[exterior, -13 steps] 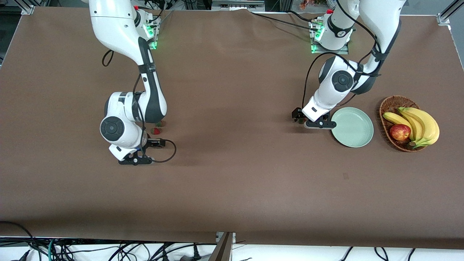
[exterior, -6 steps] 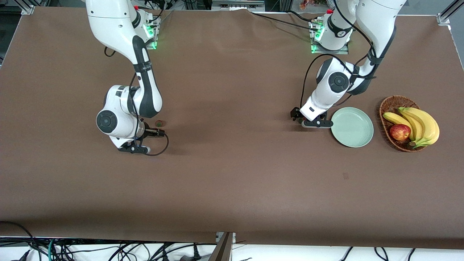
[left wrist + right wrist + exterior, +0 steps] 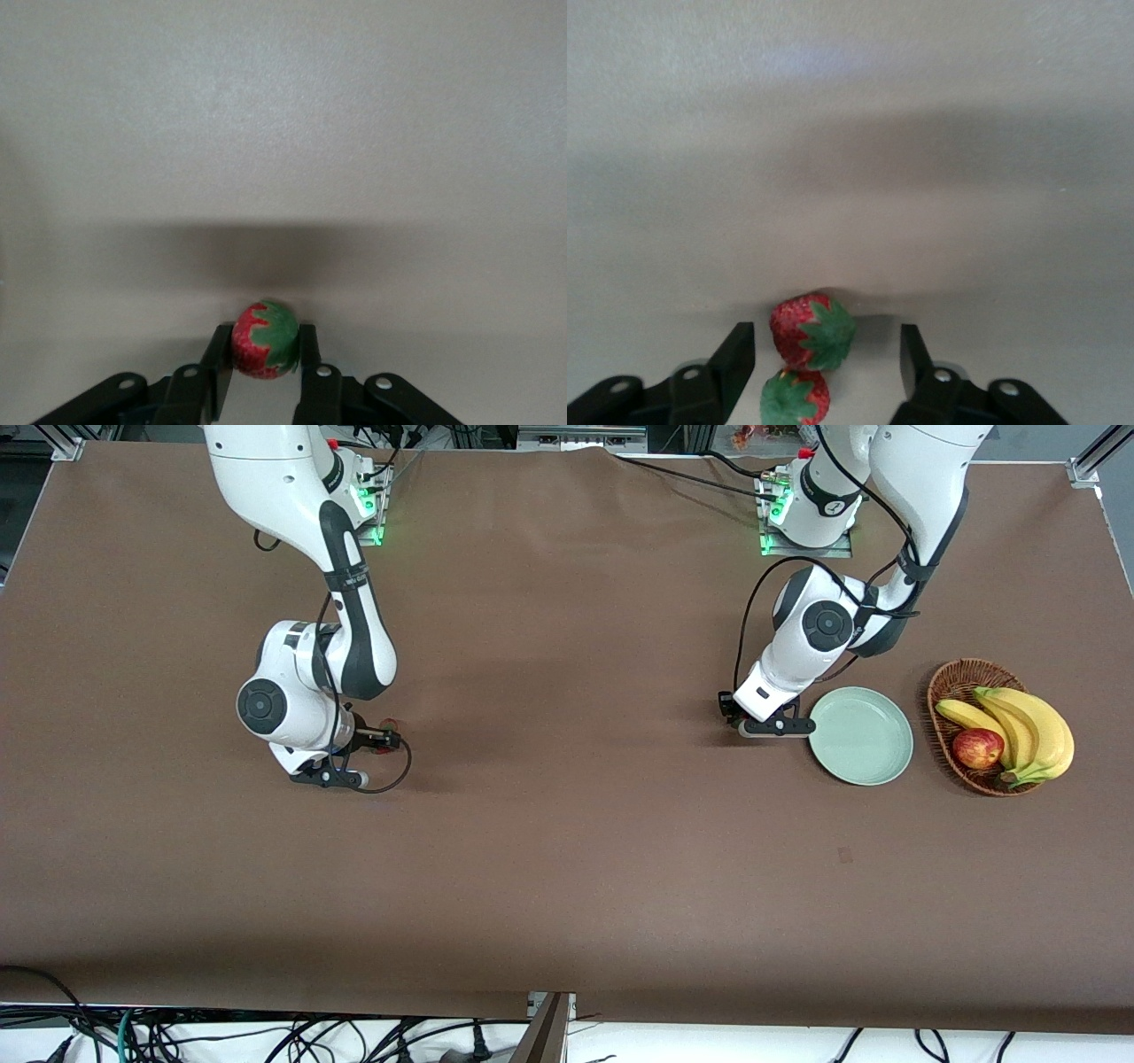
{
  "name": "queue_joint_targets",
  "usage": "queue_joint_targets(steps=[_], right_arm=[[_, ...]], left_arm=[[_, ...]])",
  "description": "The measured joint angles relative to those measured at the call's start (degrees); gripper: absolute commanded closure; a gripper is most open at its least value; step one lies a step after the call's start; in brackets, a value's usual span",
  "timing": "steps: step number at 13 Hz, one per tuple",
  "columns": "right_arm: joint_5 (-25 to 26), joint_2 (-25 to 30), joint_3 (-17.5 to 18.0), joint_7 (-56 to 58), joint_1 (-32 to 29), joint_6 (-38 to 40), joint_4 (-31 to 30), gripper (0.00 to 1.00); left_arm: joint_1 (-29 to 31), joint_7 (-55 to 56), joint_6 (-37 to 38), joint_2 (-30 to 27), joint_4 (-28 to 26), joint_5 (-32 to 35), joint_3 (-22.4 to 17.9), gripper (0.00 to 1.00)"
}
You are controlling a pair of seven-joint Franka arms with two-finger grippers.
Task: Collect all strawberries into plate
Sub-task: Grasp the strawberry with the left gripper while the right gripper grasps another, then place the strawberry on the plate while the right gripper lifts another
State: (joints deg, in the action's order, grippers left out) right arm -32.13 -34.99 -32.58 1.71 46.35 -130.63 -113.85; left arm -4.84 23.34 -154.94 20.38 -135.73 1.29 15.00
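A brown table (image 3: 567,850) fills the scene. The pale green plate (image 3: 861,736) is seen empty, just beside the left gripper (image 3: 266,354), whose fingers (image 3: 219,359) are pinched on one strawberry (image 3: 264,340). The right gripper (image 3: 828,359) is held low with fingers (image 3: 735,359) spread wide, and between them two strawberries (image 3: 811,331) are found touching each other.
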Motion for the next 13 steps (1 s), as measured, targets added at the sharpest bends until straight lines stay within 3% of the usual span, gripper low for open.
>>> queue_joint_targets(steps=[4, 6, 9, 13], right_arm=[[0.0, 0.0, 0.1, 0.0, 0.2, -0.7, -0.4, 0.7], [0.0, 0.3, 0.1, 0.1, 0.3, -0.6, -0.4, 0.7], [-0.1, 0.4, 0.1, 0.2, 0.4, -0.9, 0.9, 0.7], [-0.5, 0.8, 0.2, -2.5, 1.7, 1.5, 6.7, 0.7]], left_arm=[[0.2, -1.2, 15.1, -3.7, 7.3, 0.1, -2.1, 0.78], [0.3, -6.3, 20.3, -5.6, 10.2, 0.1, -6.6, 0.78], [1.1, -19.7, 21.1, -5.9, 10.6, -0.1, -15.7, 0.78], [2.2, -38.1, 21.1, -4.8, 9.7, -6.5, -25.2, 0.76]])
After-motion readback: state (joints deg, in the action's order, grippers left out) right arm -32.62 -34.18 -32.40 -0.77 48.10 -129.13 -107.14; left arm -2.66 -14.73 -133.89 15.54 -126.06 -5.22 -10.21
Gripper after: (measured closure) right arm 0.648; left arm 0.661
